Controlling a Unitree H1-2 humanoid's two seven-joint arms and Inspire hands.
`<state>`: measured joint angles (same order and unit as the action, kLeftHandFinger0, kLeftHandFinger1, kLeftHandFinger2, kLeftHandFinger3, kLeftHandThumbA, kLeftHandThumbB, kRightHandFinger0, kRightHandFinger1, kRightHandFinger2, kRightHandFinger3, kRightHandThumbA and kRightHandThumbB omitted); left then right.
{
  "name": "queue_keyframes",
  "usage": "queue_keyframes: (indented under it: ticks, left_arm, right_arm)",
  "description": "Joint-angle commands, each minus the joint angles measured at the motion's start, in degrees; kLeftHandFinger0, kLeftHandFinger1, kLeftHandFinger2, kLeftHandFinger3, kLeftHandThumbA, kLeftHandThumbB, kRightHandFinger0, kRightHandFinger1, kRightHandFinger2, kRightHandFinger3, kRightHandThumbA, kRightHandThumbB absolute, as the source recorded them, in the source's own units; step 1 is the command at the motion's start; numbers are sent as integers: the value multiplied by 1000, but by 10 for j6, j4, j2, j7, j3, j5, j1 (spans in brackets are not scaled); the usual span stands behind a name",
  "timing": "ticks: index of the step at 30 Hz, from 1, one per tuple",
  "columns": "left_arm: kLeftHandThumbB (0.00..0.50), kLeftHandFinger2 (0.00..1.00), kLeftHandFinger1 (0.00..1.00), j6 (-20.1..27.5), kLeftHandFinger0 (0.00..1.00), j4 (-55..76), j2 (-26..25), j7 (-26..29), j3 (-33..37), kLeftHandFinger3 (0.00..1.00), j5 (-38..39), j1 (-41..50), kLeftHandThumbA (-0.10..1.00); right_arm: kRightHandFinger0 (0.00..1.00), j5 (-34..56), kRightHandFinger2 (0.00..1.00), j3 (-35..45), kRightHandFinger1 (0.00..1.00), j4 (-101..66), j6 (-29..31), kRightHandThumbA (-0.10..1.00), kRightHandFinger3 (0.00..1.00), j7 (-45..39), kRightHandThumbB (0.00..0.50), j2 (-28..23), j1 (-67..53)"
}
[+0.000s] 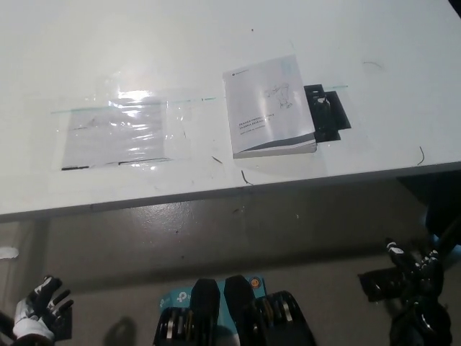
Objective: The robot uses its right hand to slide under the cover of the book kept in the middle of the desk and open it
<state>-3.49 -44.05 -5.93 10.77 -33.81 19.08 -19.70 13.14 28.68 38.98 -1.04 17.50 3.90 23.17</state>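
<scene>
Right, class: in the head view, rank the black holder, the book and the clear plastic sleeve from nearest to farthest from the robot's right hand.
Measured from the right hand, low at the right:
1. Black holder, on the desk's right part, beside the book.
2. Book, closed, mid-desk, just left of the holder.
3. Clear plastic sleeve, far over on the desk's left.

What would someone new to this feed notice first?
Probably the closed book lying flat on the white desk, with a black object sticking out from under its right edge. To its left a shiny clear plastic sheet catches the glare. Both hands are low, off the desk: the white left hand at bottom left, open, and the black right hand at bottom right.
</scene>
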Motion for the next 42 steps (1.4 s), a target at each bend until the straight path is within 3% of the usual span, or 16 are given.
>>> queue_keyframes:
  ticks: [1, 6, 7, 8, 13, 17, 18, 20, 23, 24, 27, 29, 31, 35, 37, 42]
  left_arm:
    - [16, 667, 579, 4, 634, 10, -12, 13, -1, 793, 13, 0, 662]
    - [11, 698, 577, 3, 615, 19, -14, 14, 2, 740, 15, 4, 636]
    - [68, 665, 561, 3, 613, 21, -12, 21, 1, 714, 13, 6, 640]
    - [73, 655, 554, 4, 620, 22, -12, 22, 1, 713, 14, 7, 648]
    - [55, 695, 582, -1, 742, 21, -13, 24, 0, 781, 20, 8, 684]
    - [37, 676, 546, 2, 664, 17, -14, 28, -2, 727, 23, 8, 667]
    - [35, 657, 530, 5, 660, 13, -15, 30, -3, 695, 22, 7, 664]
    - [27, 660, 523, 3, 666, 13, -16, 33, -1, 730, 20, 7, 690]
    - [20, 673, 536, -1, 698, 18, -19, 32, -3, 760, 22, 11, 700]
    - [20, 709, 570, 0, 724, 17, -21, 27, -2, 774, 22, 14, 722]
    - [28, 707, 575, 2, 707, 13, -25, 26, 0, 713, 20, 19, 715]
    - [19, 690, 549, 4, 666, 9, -27, 35, 0, 698, 15, 20, 705]
    - [21, 685, 527, 5, 639, 9, -27, 34, 2, 696, 14, 21, 717]
    - [23, 694, 533, 5, 649, 17, -22, 38, 4, 687, 12, 25, 705]
    - [45, 684, 546, 1, 648, 16, -24, 37, 3, 692, 16, 25, 713]
    - [27, 677, 515, 14, 602, -5, -32, 32, 8, 711, 12, 24, 740]
  right_arm:
    - [647, 35, 954, 21, 832, -2, 26, 790, 1000, 24, 23, -10, 27]
    - [705, 50, 921, 53, 822, -25, 15, 701, 1000, 63, 0, -22, 44]
    - [675, 51, 938, 64, 813, -33, 19, 660, 1000, 82, 8, -25, 49]
    - [674, 51, 946, 66, 813, -36, 16, 663, 1000, 86, 8, -26, 51]
    - [696, 81, 1000, 102, 812, -88, 8, 619, 1000, 109, 0, -30, 64]
    - [831, 87, 1000, 113, 971, -125, -7, 605, 1000, 137, 6, -37, 75]
    - [951, 85, 1000, 112, 1000, -137, -14, 603, 1000, 142, 2, -39, 78]
    - [943, 80, 1000, 112, 999, -150, -28, 578, 1000, 158, 0, -41, 83]
    - [856, 66, 1000, 109, 931, -165, -48, 522, 1000, 187, 0, -43, 93]
    - [660, 57, 993, 104, 618, -177, -59, 528, 1000, 194, 8, -47, 96]
    - [948, 64, 1000, 100, 1000, -216, -74, 517, 1000, 199, 16, -49, 107]
    - [981, 67, 1000, 101, 1000, -241, -87, 506, 1000, 207, 46, -51, 116]
    - [991, 66, 1000, 92, 1000, -264, -97, 546, 1000, 199, 27, -56, 118]
    - [900, 60, 1000, 74, 1000, -297, -117, 534, 1000, 191, 0, -74, 139]
    - [818, 46, 1000, 57, 995, -298, -121, 579, 1000, 187, 32, -93, 157]
    - [906, 51, 1000, 22, 1000, -356, -157, 665, 1000, 173, 30, -110, 182]
